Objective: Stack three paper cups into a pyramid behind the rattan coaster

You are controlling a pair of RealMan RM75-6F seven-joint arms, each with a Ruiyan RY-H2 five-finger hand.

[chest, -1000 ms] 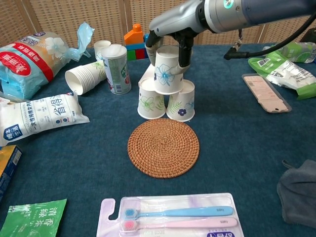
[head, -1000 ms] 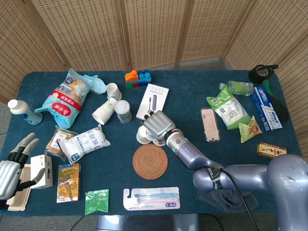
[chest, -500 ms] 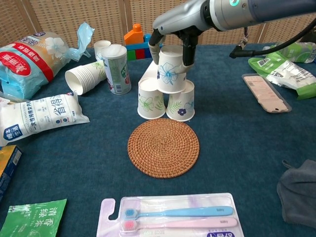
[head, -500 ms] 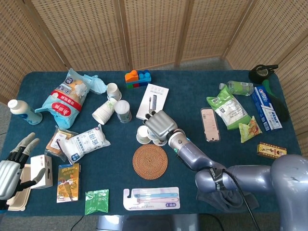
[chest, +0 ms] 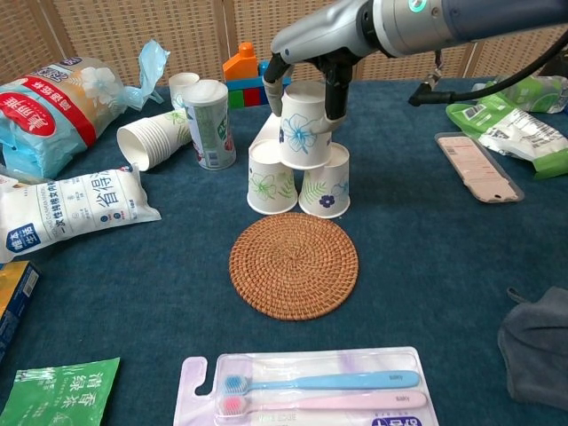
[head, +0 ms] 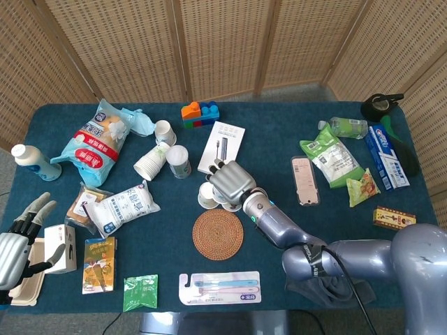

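**A:** Start at the lower left of the head view. What's the left hand (head: 17, 246) doing?

**B:** Nothing: fingers spread, holding nothing, off the table's corner. At centre frame the right hand (chest: 306, 69) comes down over the top cup (chest: 303, 126), with fingers either side of it, so it's gripping that cup.

**A:** And the base?

**B:** Two upside-down cups, the left base cup (chest: 272, 178) and the right base cup (chest: 325, 182), touch side by side just behind the rattan coaster (chest: 294, 264). The top cup sits over the seam between them, apparently resting on both.

**A:** How should the release go?

**B:** I'd check that its rim bears evenly on both bases, then open the fingers slowly and lift straight up. Paper cups are light, so a finger dragging on the wall could tip the whole stack. No sideways motion until the hand is well clear.

**A:** Surface and room?

**B:** A dark blue cloth-covered table (chest: 444, 293), slightly soft, so the bases may rock. Clutter includes a cup sleeve (chest: 151, 138) lying at upper left of the chest view and a toothbrush pack (chest: 306, 388) at the bottom. Woven screens (head: 223, 42) stand across the top of the head view.
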